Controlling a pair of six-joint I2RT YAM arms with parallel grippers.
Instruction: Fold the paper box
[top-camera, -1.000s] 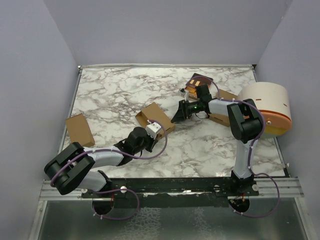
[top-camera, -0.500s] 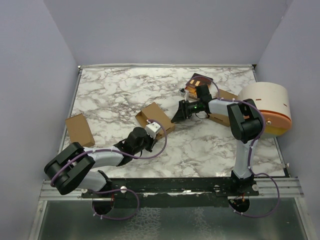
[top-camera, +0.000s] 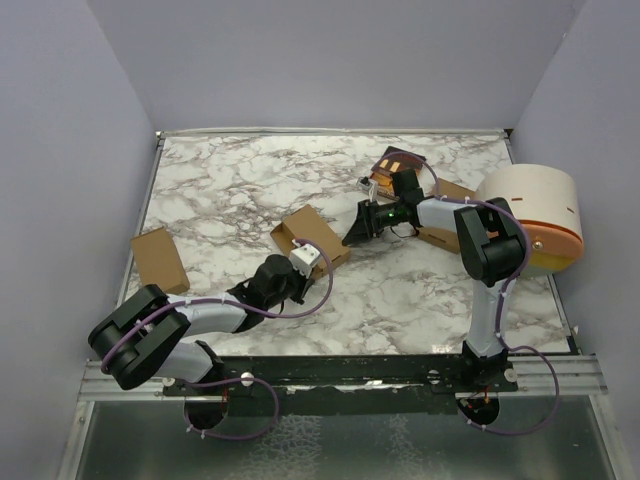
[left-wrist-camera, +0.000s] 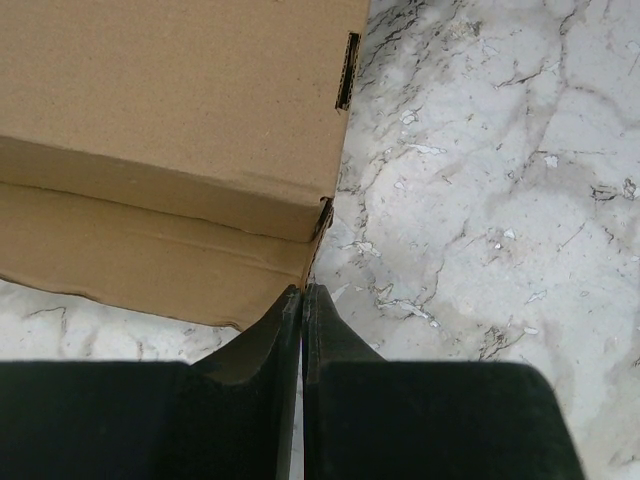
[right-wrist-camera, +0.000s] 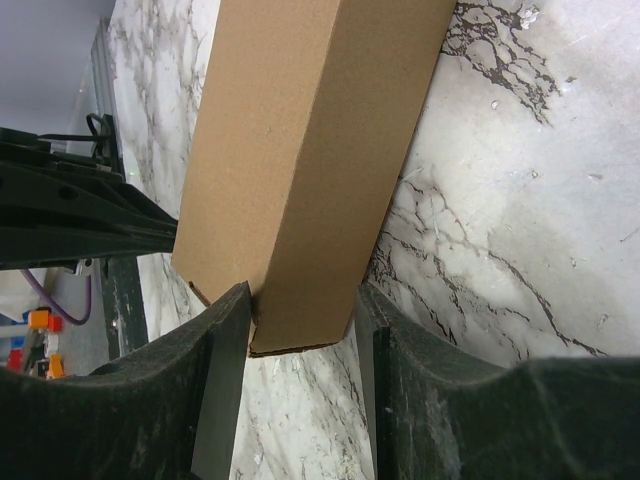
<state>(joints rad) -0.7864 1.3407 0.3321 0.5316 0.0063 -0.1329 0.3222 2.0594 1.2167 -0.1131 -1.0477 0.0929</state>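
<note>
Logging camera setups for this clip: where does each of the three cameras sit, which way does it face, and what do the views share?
Top external: above and behind the bases, looking down on the marble table; both arms show whole.
Left wrist: on the left arm, looking along the closed left end effector at a corner of the paper box.
Right wrist: on the right arm, looking along the right end effector, its fingers either side of the box's end.
Shared: all three show the paper box on the marble.

Tan paper box (top-camera: 310, 228); white grey-veined marble table (top-camera: 230, 190).
</note>
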